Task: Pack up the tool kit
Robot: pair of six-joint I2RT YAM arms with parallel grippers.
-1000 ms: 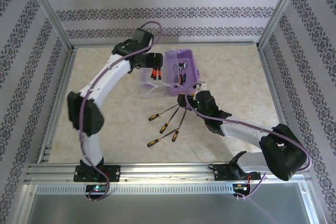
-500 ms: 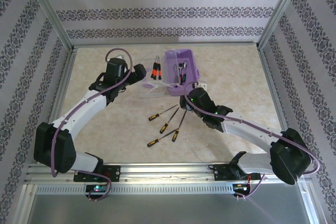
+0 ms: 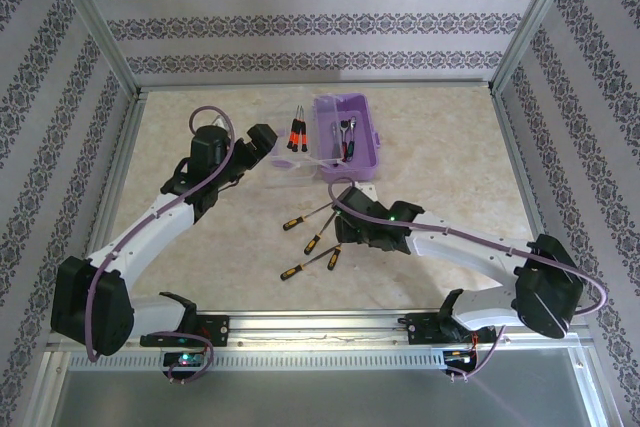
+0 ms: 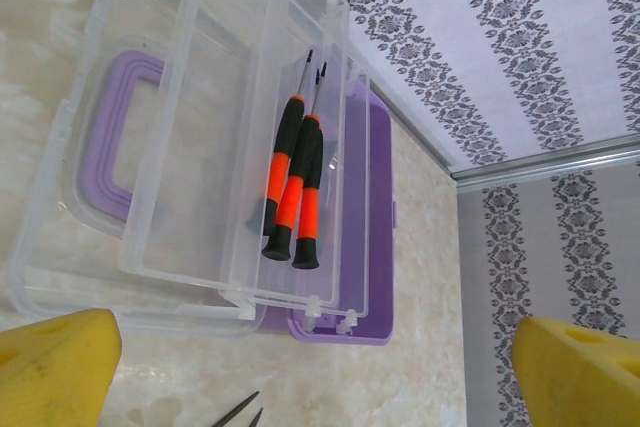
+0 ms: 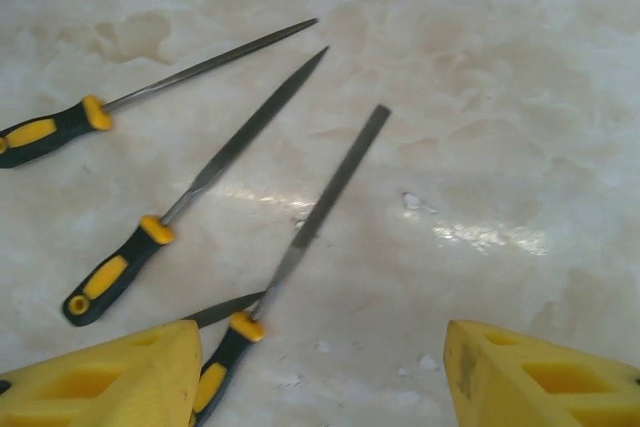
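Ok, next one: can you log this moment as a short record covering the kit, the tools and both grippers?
tool kit: open, lilac base beside clear lid
in clear lid: three orange-and-black screwdrivers
in lilac base: small metal tools, type unclear
loose on table: several yellow-and-black-handled files
left gripper: open, empty, facing the lid
right gripper: open, empty, just above the files

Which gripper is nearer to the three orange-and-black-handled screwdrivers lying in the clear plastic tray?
Left. The left gripper, open, sits just left of the screwdrivers, beside the tray; the right gripper hangs farther off, over the loose yellow-and-black-handled files on the table.
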